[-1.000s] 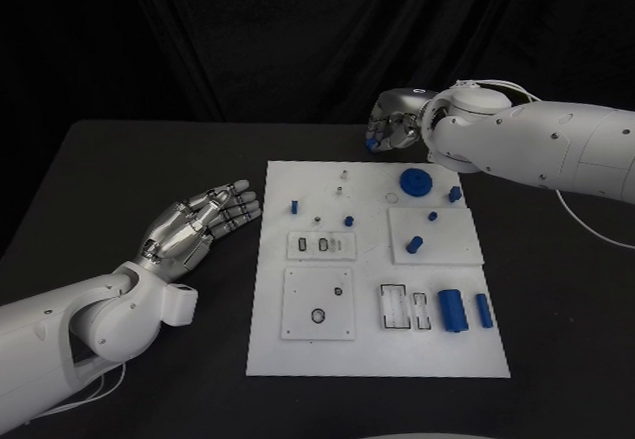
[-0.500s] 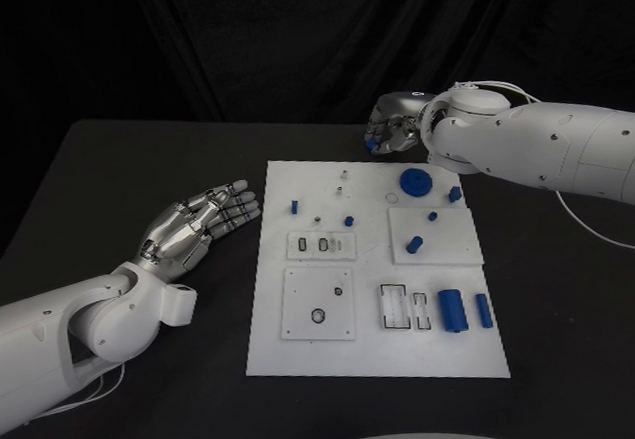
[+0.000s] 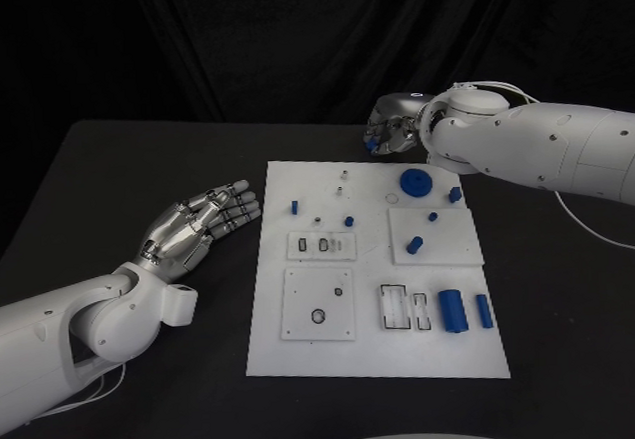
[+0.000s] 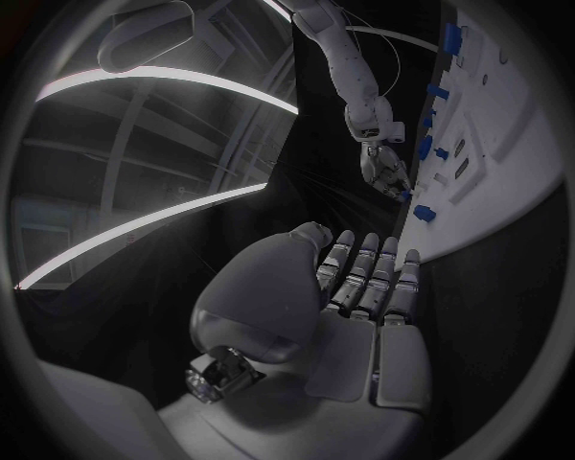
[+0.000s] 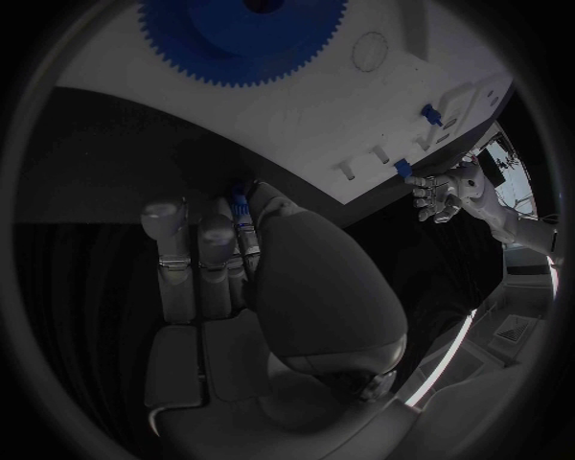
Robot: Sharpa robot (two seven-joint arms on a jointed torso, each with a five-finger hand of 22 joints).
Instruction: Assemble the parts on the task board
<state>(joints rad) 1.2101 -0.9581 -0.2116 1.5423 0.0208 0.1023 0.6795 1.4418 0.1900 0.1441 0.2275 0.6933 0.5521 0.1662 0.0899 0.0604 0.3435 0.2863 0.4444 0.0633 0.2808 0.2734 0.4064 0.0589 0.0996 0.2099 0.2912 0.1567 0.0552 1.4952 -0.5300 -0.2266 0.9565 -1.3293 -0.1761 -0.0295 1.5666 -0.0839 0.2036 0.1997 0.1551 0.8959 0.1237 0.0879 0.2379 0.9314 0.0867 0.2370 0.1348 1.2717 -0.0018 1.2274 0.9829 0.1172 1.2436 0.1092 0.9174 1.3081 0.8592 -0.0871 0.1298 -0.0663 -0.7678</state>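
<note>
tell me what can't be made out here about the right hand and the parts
- Right hand, head view: its curled fingers partly hide the small blue part.
- Small blue part, right wrist view: mostly covered by the thumb and fingers; shape unclear.
- Pieces by the blue gear: too small to identify.

Right hand [image 3: 393, 125] shifted slightly toward board's [image 3: 377, 361] far edge; small blue part [image 5: 239, 204] pinched in fingers.

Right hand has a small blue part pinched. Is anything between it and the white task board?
Nothing visible. The right hand hovers just beyond the white task board's far edge, pinching a small blue part; only bare black table lies between. The large blue gear sits nearest on the board.
</note>
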